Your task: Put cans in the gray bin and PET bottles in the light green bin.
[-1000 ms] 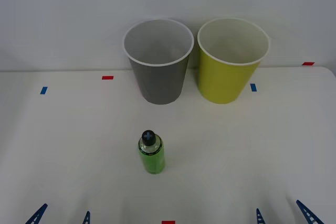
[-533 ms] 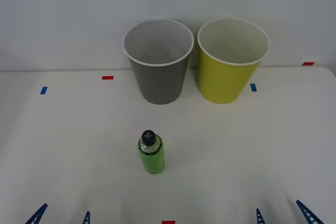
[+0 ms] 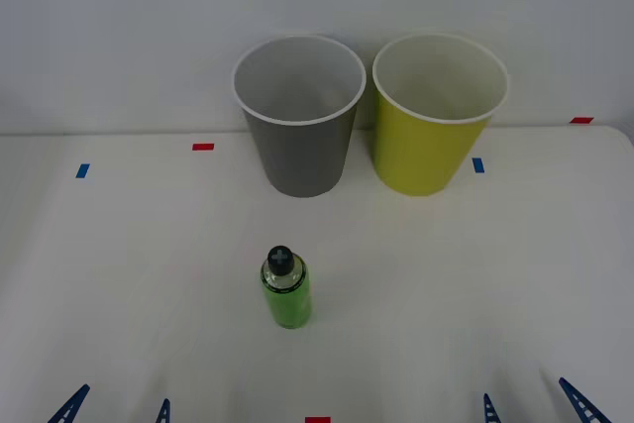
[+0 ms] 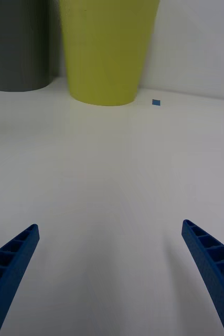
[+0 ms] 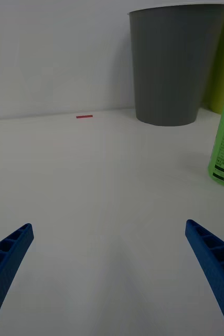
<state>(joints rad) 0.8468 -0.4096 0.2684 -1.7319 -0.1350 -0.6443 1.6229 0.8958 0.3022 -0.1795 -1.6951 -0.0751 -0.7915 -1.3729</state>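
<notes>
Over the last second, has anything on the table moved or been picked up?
Nothing visibly changed. The green bottle stands upright in front of the gray bin, the light green bin beside it, and the left gripper and right gripper wait open at the near edge.

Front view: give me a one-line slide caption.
Green PET bottle upright before the gray bin and light green bin; both open grippers wait at the table's near edge.

Lab: white table [image 3: 119, 274] (tape marks [image 3: 203, 147]), bare wall.
</notes>
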